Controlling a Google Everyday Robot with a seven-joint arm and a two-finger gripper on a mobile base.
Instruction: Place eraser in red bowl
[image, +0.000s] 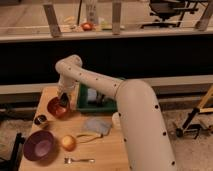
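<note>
The red bowl (54, 109) stands on the wooden table near its left back corner. My gripper (64, 102) hangs over the bowl's right rim, reaching down from the white arm. A small dark shape at the gripper's tip, right over the bowl, may be the eraser (64, 105); I cannot tell it apart from the gripper, nor whether it is held or lies in the bowl.
A small dark round tin (41, 120) sits left of the bowl's front. A purple bowl (40, 145), an orange fruit (68, 143) and a fork (79, 160) lie at the front. A grey cloth (96, 125) and a green box (95, 99) lie to the right.
</note>
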